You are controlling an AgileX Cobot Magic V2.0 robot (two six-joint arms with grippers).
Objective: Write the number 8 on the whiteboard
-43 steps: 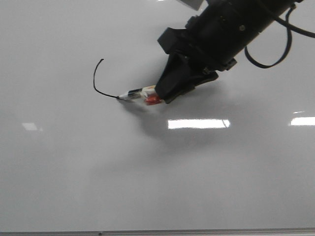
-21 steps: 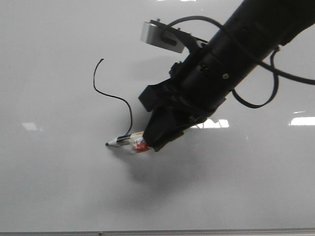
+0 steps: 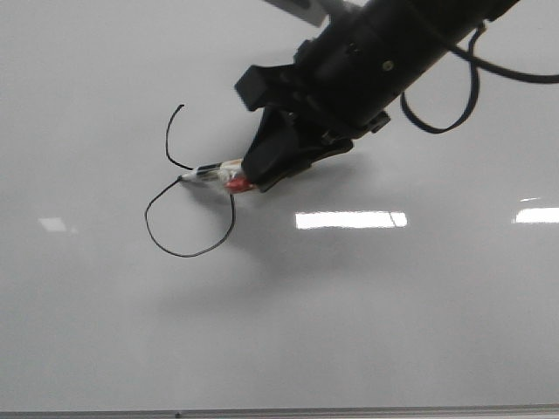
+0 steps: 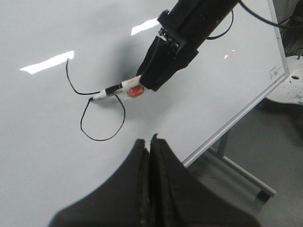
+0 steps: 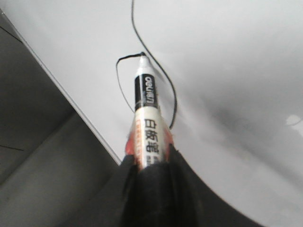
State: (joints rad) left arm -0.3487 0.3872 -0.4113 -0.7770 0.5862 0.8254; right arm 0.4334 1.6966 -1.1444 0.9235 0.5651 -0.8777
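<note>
- The glossy pale grey-white whiteboard (image 3: 367,332) with its thin grey frame fills the front view and carries a thin black hand-drawn line, the number 8 (image 3: 188,196), left of centre and only partly done.
- The lower loop is drawn round and now meets the waist; the upper part is only an open curve on its left side, ending in a short tick at the top.
- The black right gripper (image 3: 253,175) is pinching a white-and-black whiteboard marker (image 3: 214,172) with a red band near the fingers; the marker's tip sits on the line at the crossing point of the figure.
- Judged step: the lower loop is just being closed, so roughly two thirds of the digit looks written.
- The next move, as I read it, calls for carrying the tip up and round the right side of the upper loop to join the tick, keeping the tip pressed evenly so the line does not break.
- The black left gripper (image 4: 149,142) hangs off the board's edge with its fingers pressed together and nothing between them.
- In the right wrist view the marker barrel (image 5: 147,118) bears the printed brand "deli" in white on a black band, with Chinese characters below on the white part; I cannot read those surely.
</note>
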